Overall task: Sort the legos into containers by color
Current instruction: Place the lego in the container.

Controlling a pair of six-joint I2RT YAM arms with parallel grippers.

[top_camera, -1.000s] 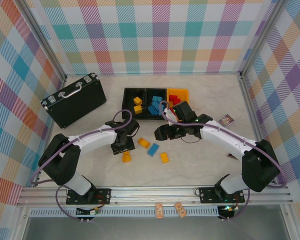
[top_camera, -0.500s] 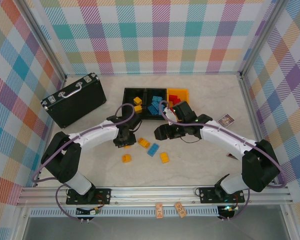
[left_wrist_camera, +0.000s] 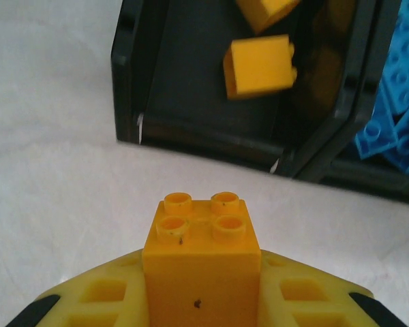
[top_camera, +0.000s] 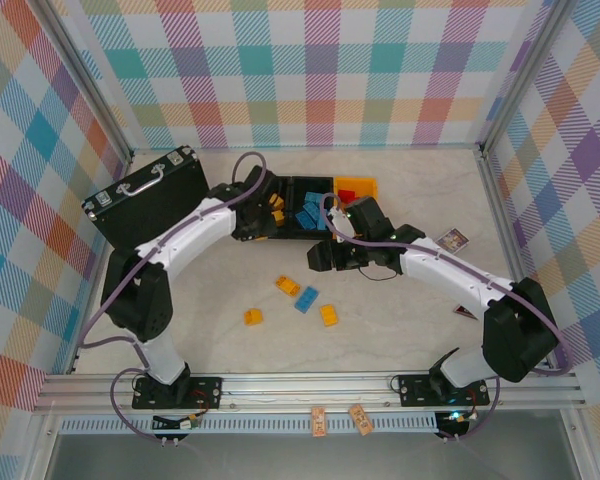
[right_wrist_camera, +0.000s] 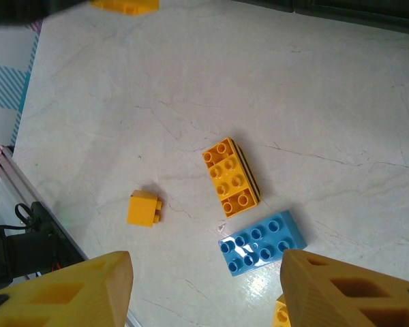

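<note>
Gripping a yellow-orange lego [left_wrist_camera: 201,252], the left pincer [left_wrist_camera: 201,300] hovers just short of the left black container [left_wrist_camera: 129,82], where two yellow legos [left_wrist_camera: 259,65] lie. Blue legos [left_wrist_camera: 395,102] sit in the middle black container [top_camera: 310,181] beside it. Further right, the right pincer [right_wrist_camera: 204,293] stands open and empty above the desk [right_wrist_camera: 123,102], with a small yellow lego [right_wrist_camera: 144,208], an orange lego [right_wrist_camera: 232,178] and a blue lego [right_wrist_camera: 262,242] loose below it.

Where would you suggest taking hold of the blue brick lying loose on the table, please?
Grip the blue brick across its two long sides, coming straight down from above: it lies flat, studs up, and is narrowest that way. Mind the yellow-orange brick close beside one long side.
</note>
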